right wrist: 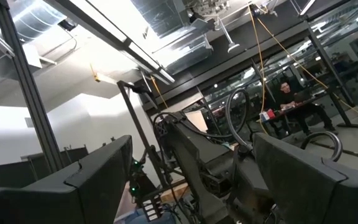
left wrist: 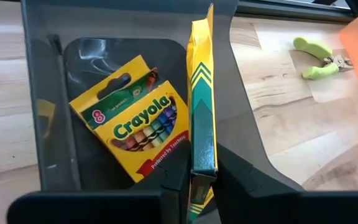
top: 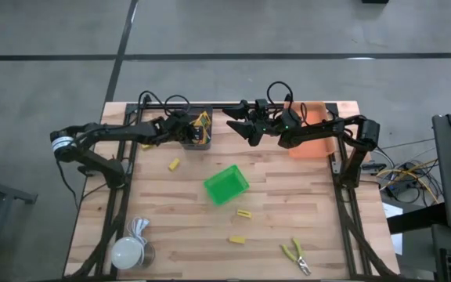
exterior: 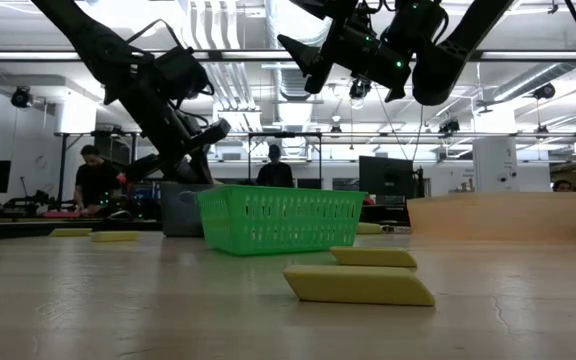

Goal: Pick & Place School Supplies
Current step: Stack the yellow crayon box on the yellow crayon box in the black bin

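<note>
the left gripper [left wrist: 202,186] has its fingers [left wrist: 174,186] pinched nearly together on the narrow edge of a crayon box [left wrist: 202,112], held on its side over the grey bin [left wrist: 48,37]. a second crayola box [left wrist: 132,127] lies flat, face up, on the floor of that bin, just beside the held one. in the high view the left gripper [top: 180,130] sits over the grey bin [top: 196,131] at the far edge of the tabletop [top: 304,196].

the right gripper [top: 237,124] hangs in the air near the far edge, its fingers spread wide and holding nothing; the orange bin [top: 313,145] lies under that arm.

a green basket [top: 226,185] stands mid-tabletop. four small yellow blocks lie apart from one another: two [top: 174,164] near the grey bin, two [top: 244,213] [top: 236,240] nearer the front. yellow-handled pliers [top: 294,255] lie at the front right, and a white round object [top: 129,252] at the front left.
</note>
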Action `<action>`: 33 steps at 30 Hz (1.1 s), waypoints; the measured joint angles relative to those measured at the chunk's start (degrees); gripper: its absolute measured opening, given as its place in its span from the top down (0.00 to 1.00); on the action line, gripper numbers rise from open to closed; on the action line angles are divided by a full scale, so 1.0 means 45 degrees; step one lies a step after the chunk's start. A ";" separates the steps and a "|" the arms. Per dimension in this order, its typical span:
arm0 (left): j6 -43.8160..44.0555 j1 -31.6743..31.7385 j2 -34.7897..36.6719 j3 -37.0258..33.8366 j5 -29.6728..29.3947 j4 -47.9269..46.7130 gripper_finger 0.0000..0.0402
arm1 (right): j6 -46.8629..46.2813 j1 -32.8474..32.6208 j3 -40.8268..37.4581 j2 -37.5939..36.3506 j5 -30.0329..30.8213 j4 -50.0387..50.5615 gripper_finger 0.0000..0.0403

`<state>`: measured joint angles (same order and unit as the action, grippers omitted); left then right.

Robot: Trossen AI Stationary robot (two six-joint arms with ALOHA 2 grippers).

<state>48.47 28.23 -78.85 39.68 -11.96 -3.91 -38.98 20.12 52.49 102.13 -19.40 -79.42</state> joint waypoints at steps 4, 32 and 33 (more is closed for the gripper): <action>0.0102 0.0000 0.0000 0.0000 0.0143 -0.0001 0.86 | -0.0005 0.0000 0.0000 0.0000 0.0000 0.0000 0.19; 0.0262 -0.0010 0.0000 -0.0005 0.0333 0.0008 0.86 | -0.0005 0.0000 0.0000 -0.0005 -0.0010 0.0005 0.19; 0.0262 -0.0010 0.0000 -0.0005 0.0338 0.0008 0.86 | -0.0005 0.0000 -0.0001 -0.0005 -0.0010 0.0005 0.19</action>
<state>49.65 28.18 -78.85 39.66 -10.43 -3.88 -39.00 20.12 52.49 102.10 -19.44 -79.40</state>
